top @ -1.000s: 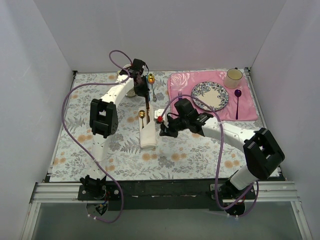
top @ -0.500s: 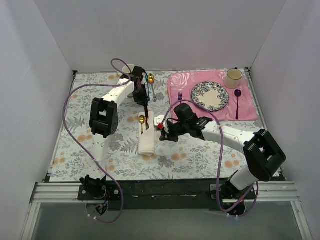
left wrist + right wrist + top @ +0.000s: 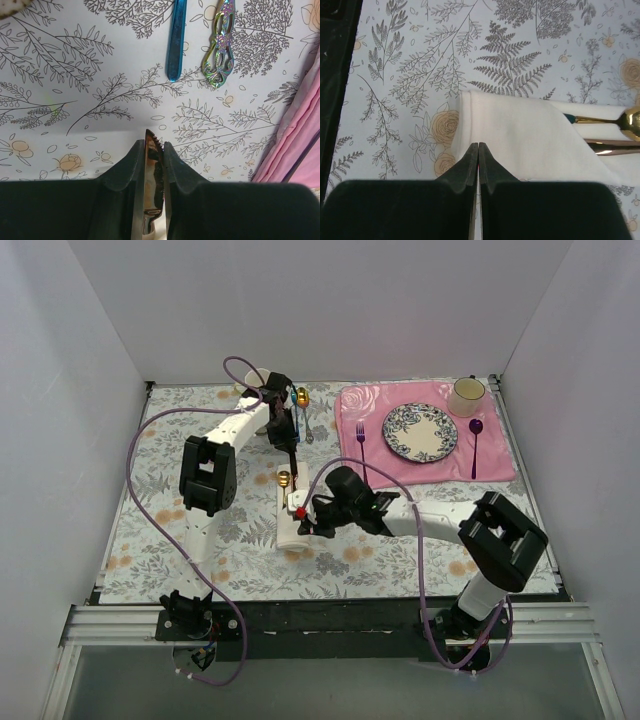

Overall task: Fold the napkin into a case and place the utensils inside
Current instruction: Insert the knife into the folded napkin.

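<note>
As the left gripper [image 3: 151, 151] stands: jaws narrow, clamped on the copper knife [image 3: 151, 141], whose serrated edge shows between the pads.
Left arm: reaches to the far side of the table, wrist over the floral tablecloth [image 3: 150, 520].
Copper knife, overhead view: runs from the left gripper toward the napkin [image 3: 295, 525]; the right wrist view shows its other end [image 3: 610, 146] under the cloth flap.
Right gripper [image 3: 478, 150]: fingertips pressed together, low over the napkin's folded end; whether any cloth is pinched between them cannot be told.
Right arm: stretched leftward across the table's middle.
Napkin: cream-white, folded into a narrow packet near the table's centre, with a diagonal flap on top.
Teal-handled spoon [image 3: 630, 121]: handle tucked under the flap, gold bowl sticking out, just beside the knife.
Near the left gripper: a blue-handled spoon [image 3: 176, 40] and a rainbow-tinted ornate handle [image 3: 220, 45] lie on the tablecloth.
Pink placemat [image 3: 500, 468]: far right, carrying a patterned plate [image 3: 420, 432], purple fork [image 3: 361, 435], purple spoon [image 3: 476, 445] and cup [image 3: 467, 395].
</note>
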Action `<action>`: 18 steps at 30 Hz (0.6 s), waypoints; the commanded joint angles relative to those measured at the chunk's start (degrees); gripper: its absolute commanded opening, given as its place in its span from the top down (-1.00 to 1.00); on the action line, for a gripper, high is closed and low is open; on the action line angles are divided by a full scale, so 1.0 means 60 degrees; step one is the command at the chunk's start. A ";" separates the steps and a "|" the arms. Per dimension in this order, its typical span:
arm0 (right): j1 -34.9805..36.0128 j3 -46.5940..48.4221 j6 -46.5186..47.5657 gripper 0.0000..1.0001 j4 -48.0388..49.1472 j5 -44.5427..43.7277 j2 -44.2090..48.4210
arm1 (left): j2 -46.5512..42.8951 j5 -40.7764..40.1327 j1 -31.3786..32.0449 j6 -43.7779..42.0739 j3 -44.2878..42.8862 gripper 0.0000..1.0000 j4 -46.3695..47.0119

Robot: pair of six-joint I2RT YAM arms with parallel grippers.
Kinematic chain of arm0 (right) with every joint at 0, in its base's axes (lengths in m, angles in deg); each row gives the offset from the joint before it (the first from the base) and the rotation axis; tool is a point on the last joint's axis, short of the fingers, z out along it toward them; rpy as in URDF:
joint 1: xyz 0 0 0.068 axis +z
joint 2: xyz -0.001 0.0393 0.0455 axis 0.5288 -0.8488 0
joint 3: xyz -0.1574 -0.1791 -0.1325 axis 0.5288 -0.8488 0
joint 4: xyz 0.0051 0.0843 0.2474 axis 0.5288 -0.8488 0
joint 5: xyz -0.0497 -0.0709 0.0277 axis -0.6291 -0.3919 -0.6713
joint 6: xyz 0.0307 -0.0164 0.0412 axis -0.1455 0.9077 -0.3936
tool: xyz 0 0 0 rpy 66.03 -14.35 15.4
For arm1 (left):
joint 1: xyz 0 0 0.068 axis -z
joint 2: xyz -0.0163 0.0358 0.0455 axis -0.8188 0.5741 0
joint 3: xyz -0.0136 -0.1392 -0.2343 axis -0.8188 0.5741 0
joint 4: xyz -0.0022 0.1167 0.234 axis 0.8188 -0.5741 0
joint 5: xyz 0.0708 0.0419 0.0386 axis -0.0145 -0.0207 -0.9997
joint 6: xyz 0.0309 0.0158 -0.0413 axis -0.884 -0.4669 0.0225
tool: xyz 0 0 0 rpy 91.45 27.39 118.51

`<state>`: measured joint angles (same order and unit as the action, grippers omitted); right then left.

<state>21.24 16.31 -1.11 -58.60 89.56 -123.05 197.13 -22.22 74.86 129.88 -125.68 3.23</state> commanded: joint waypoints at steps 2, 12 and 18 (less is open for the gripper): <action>0.0513 -0.0484 -0.0557 0.87 0.1935 -0.0879 -0.0362 | -0.0809 -0.0374 0.0257 -0.0349 -0.0014 1.00 -0.0198; 0.0865 -0.0689 -0.0587 0.85 0.2214 0.0131 -0.0421 | -0.0986 -0.0594 0.0331 -0.0306 0.0308 1.00 -0.0184; 0.1012 -0.0426 -0.0251 0.78 0.1556 0.0952 -0.0581 | -0.1029 -0.0580 0.0331 -0.0232 0.0352 1.00 -0.0198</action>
<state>26.31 12.16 -4.11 -48.96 90.70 -125.50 195.95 -25.00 76.72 128.57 -124.19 3.23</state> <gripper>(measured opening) 0.108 0.128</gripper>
